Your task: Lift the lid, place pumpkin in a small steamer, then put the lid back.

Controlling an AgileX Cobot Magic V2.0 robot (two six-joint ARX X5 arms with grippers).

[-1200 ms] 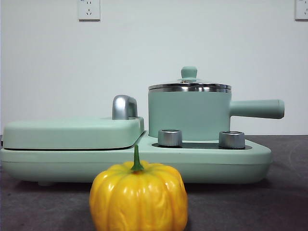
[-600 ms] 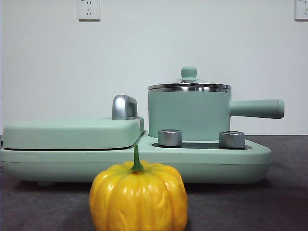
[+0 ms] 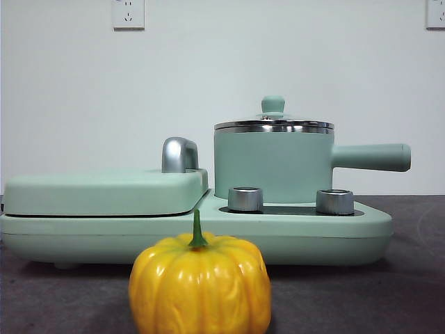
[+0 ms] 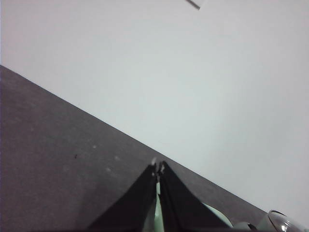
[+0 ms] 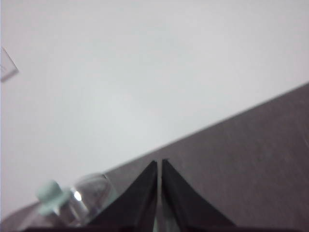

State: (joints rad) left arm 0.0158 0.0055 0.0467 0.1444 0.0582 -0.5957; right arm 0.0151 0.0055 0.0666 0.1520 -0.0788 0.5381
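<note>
The yellow-orange pumpkin (image 3: 200, 284) with a green stem stands on the dark table at the front. Behind it the mint-green small steamer (image 3: 272, 165) sits on the cooker base, its long handle pointing right. The glass lid (image 3: 273, 122) with its mint knob rests on the steamer; the lid also shows in the right wrist view (image 5: 72, 198). My left gripper (image 4: 158, 167) is shut and empty, held above the table. My right gripper (image 5: 159, 163) is shut and empty, with the lid off to one side below it. Neither gripper shows in the front view.
The mint-green cooker base (image 3: 306, 233) carries a flat rectangular griddle cover (image 3: 104, 191) on the left, a steel hinge knob (image 3: 179, 154), and two steel dials (image 3: 245, 199) in front of the steamer. A white wall with sockets stands behind.
</note>
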